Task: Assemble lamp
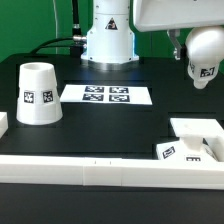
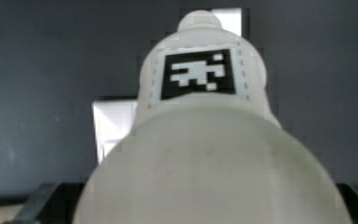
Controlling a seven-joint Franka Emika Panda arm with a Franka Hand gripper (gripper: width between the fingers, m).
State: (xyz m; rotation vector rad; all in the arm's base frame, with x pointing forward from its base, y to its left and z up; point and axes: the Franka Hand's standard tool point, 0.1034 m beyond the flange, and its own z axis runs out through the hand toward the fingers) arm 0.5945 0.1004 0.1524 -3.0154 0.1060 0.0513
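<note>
My gripper [image 1: 197, 42] is at the exterior view's upper right, shut on the rounded white bulb [image 1: 205, 60], which hangs in the air with a tag on its side. In the wrist view the bulb [image 2: 202, 110] fills the middle between my dark fingers [image 2: 48, 203], its narrow tagged end pointing away. The flat square base [image 1: 197, 130] lies on the table below the bulb at the right; part of it shows behind the bulb in the wrist view [image 2: 112, 125]. The tapered shade [image 1: 38, 93] stands wide end down at the left, tag facing the front.
The marker board [image 1: 107, 96] lies flat at the middle back. A long white border rail [image 1: 100, 168] runs along the front edge, and another piece [image 1: 3, 124] sits at the far left. The robot's white pedestal [image 1: 108, 40] stands behind the marker board.
</note>
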